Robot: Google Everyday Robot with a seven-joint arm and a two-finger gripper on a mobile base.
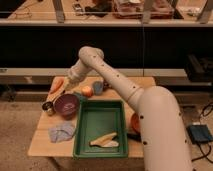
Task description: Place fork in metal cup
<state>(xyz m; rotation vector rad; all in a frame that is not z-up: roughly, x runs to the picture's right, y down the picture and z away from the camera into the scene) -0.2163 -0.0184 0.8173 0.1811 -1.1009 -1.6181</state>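
Note:
My gripper (66, 89) is over the back left of the wooden table (42, 142), between the carrot (56, 85) and the purple bowl (66, 106). It is shut on the fork (58, 96), a thin pale utensil that slants down and left from the fingers toward the metal cup. The metal cup (48, 106) is small and shiny. It stands upright at the table's left edge, touching the left side of the purple bowl. The fork's lower end hangs just above and to the right of the cup.
An onion (87, 91) and a dull grey-blue cup (98, 87) stand at the back. A green tray (97, 122) in the middle holds a pale yellow item (105, 140). A grey cloth (61, 132) lies front left. An orange pan (134, 122) shows behind my arm.

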